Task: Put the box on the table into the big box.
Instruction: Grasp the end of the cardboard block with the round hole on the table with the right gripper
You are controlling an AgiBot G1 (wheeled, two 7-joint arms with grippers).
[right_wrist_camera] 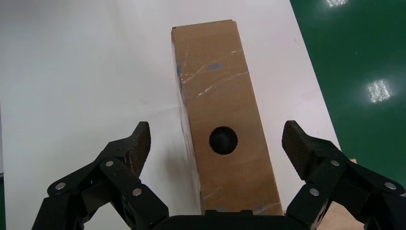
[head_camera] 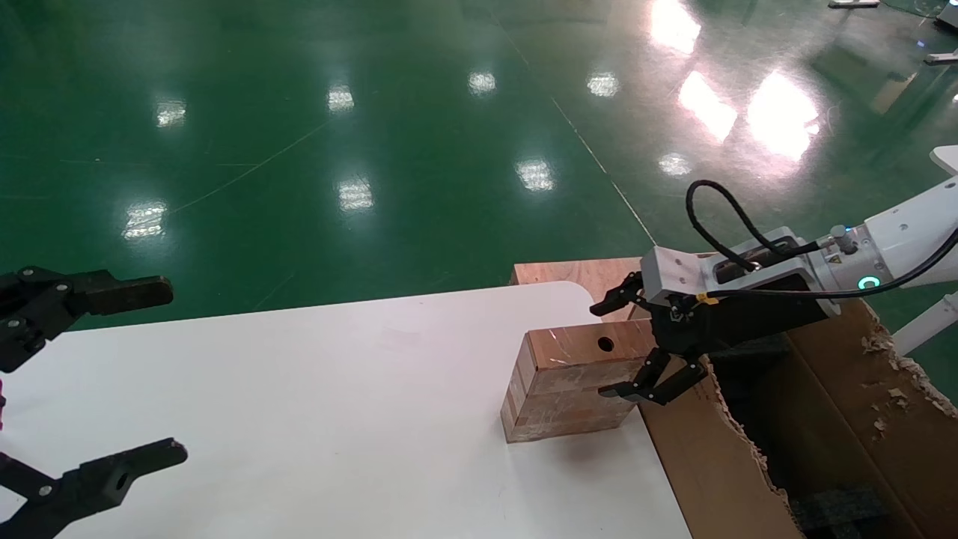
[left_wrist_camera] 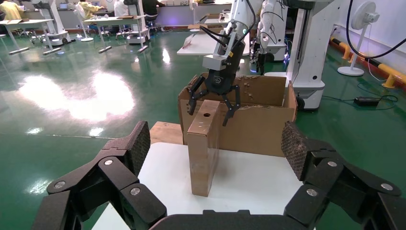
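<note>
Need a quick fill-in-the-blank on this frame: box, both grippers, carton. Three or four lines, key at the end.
1. The box stands on the white ____.
2. The right gripper straddles the box with its fingers ____.
3. The round hole is in the box's ____ face.
4. The big box holds black ____.
The left gripper hovers apart, open.

Missing words: table; open; top; foam

Robotics lab hall, glossy green floor (left_wrist_camera: 72,120), other robot rigs (left_wrist_camera: 306,48), work tables (left_wrist_camera: 115,21), seated staff (left_wrist_camera: 9,9)

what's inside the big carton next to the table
The big box shows black foam at its bottom and shredded cardboard bits along its far wall. The right gripper covers its far end.
</note>
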